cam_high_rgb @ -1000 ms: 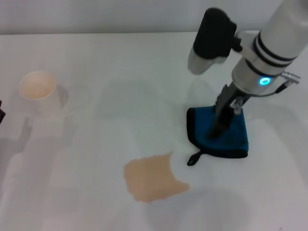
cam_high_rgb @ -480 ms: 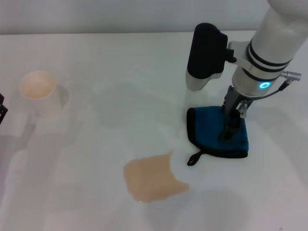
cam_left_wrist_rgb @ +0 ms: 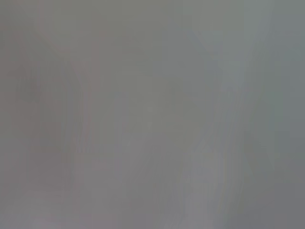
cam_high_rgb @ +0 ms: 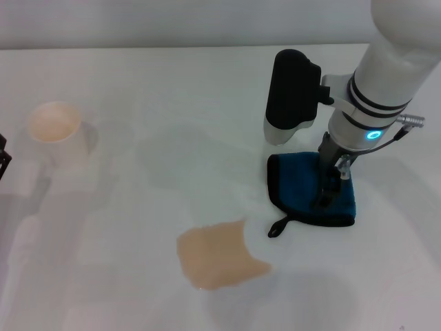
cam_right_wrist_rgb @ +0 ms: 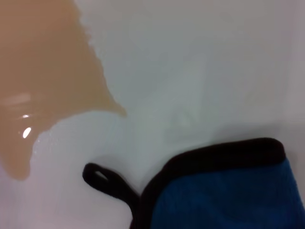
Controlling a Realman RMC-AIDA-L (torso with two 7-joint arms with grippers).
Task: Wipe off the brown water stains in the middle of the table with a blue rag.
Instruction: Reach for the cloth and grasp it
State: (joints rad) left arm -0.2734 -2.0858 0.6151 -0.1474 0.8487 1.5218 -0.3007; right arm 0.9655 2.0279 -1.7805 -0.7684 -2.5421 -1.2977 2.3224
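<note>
Dark fingers of the right gripper (cam_high_rgb: pixel 326 196) point straight down into the blue rag (cam_high_rgb: pixel 311 189), their tips pressed on the cloth near its right edge; they look drawn close together, but whether they have pinched a fold of it I cannot tell. Above them rise the white wrist with its lit blue ring and a black housing, leaning in from the upper right. The blue rag lies flat on the table (cam_high_rgb: pixel 138 103), right of centre, its black loop (cam_high_rgb: pixel 277 227) trailing toward the brown water stains (cam_high_rgb: pixel 218 255). In the right wrist view the same loop (cam_right_wrist_rgb: pixel 107 183) lies near the puddle (cam_right_wrist_rgb: pixel 43 71) without touching it, with bare white tabletop between the rag's black edging and the liquid. The stain keeps a crisp, whole outline with no smear, so I judge that wiping has not begun: the rag is only being taken up, and carrying it across and scrubbing the puddle are all left to do. A paper cup (cam_high_rgb: pixel 55 131) stands well apart at the far left. Only a dark tip of the left gripper is visible, at the left edge; its wrist view shows only grey.
</note>
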